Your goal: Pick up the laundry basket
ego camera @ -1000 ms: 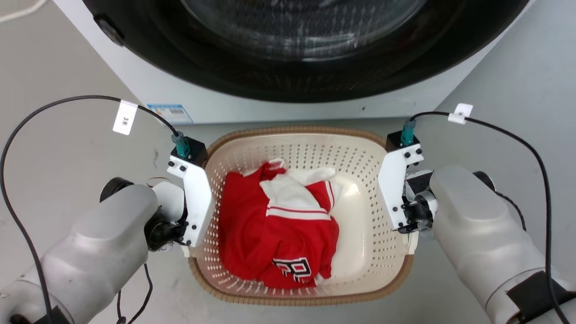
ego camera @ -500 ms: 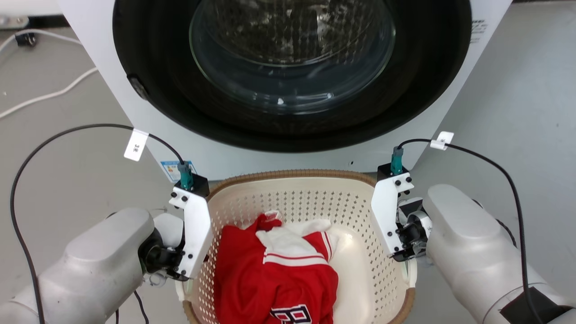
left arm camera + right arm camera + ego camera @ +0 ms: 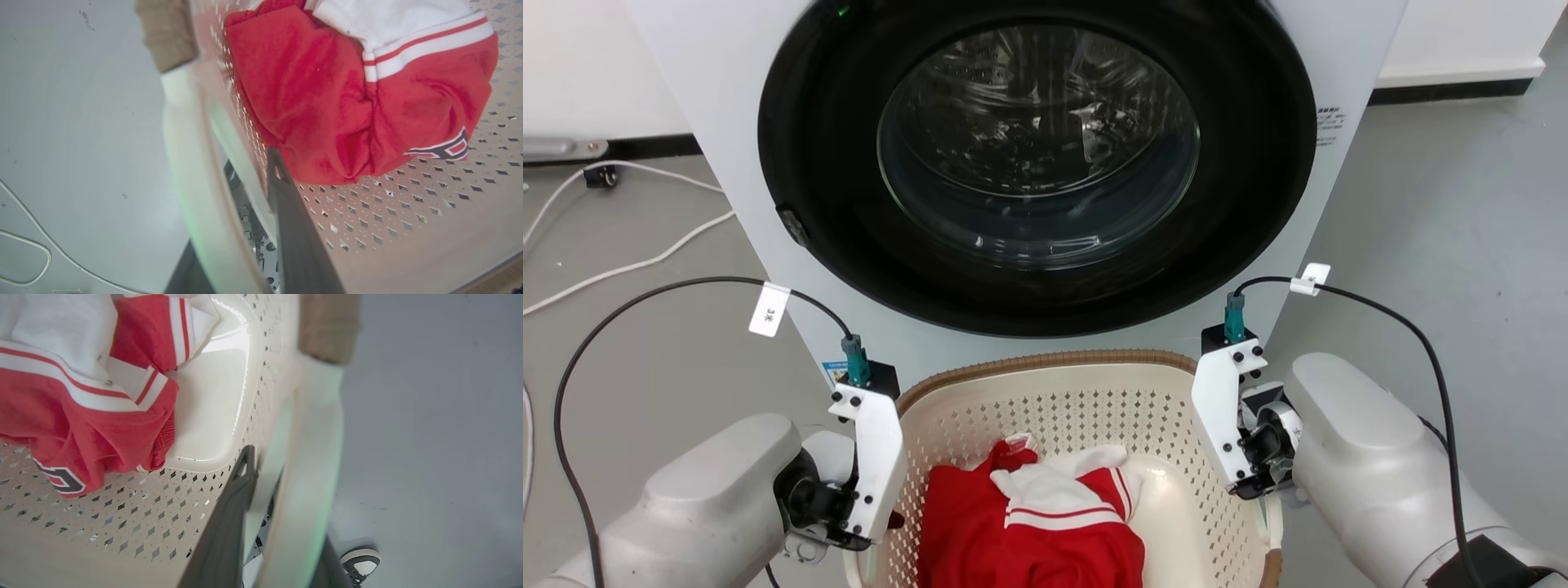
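Ahead of your left gripper (image 3: pixel 243 179) and right gripper (image 3: pixel 276 467) stands the white front-loading washing machine (image 3: pixel 1045 163) with a dark round door. Between them sits the cream-white perforated plastic laundry basket (image 3: pixel 1045 400), brown woven-look rim, holding a crumpled red-and-white garment (image 3: pixel 1029 539). Each gripper pinches a white side handle (image 3: pixel 184 134); raise them unevenly and the basket may tilt or slip free.

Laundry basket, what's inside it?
A crumpled red and white garment lies inside the laundry basket. Anything underneath the cloth is covered, so I cannot tell.

Head above, wrists close, sharing laundry basket (image 3: pixel 1045 359)
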Available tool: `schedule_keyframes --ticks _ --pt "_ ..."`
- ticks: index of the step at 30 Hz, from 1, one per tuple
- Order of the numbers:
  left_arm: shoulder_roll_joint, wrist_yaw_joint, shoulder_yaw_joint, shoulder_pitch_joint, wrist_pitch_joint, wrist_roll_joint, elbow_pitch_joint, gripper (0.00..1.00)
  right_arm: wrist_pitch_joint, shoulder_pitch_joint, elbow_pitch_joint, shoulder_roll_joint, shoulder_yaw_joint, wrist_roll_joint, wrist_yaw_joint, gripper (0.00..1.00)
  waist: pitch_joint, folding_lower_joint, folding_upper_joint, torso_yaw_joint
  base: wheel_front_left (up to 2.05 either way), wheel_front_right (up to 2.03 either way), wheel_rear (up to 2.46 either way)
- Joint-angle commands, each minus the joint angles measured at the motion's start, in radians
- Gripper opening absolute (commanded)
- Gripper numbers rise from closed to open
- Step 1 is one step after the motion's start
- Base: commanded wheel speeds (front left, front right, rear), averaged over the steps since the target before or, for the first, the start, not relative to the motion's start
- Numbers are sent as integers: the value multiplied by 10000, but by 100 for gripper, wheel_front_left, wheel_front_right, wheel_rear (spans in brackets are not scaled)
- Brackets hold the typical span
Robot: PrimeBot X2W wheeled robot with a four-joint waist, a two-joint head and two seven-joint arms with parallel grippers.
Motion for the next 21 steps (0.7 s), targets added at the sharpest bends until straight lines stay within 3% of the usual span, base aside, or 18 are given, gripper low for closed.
schedule_keyframes --ticks 1,21 --pt "-92 -193 -100 184 214 33 -83 0 -56 13 -64 7 71 1 28 0 -76 2 0 -4 0 0 0" --pt "-186 -193 -99 212 441 80 -74 0 -190 -91 171 7 299 559 28 0 -137 2 0 26 0 0 0"
